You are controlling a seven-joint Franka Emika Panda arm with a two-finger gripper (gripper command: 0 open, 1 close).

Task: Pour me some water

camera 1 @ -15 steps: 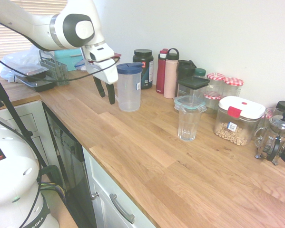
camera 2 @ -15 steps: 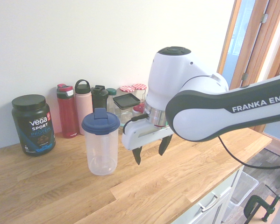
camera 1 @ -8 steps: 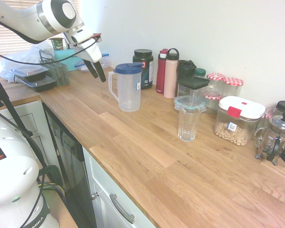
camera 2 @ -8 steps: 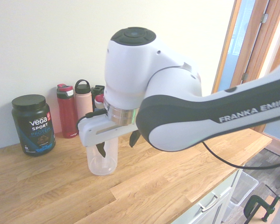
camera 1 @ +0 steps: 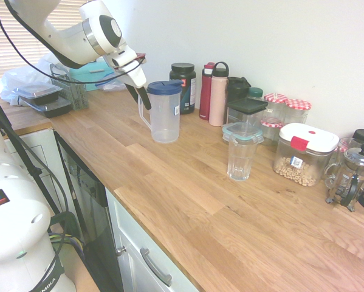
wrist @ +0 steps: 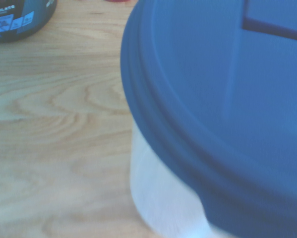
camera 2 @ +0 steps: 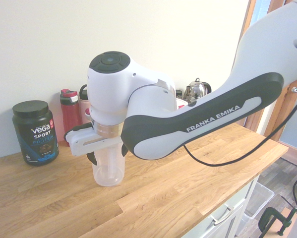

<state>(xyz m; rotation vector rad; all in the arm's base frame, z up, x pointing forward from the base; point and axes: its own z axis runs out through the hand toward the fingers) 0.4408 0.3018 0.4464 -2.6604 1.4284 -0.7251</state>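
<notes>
- The tool [camera 1: 144, 96] is hanging at the handle side of the clear pitcher [camera 1: 165, 115], fingers spread wide, gripping nothing.
- The pitcher, blue lid [wrist: 227, 99] on, is standing upright on the wooden table [camera 1: 188, 182].
- The empty glass [camera 1: 240, 159] is sitting well apart, nearer the jars.
- A black protein tub [camera 2: 35, 133] is standing by the wall.
</notes>
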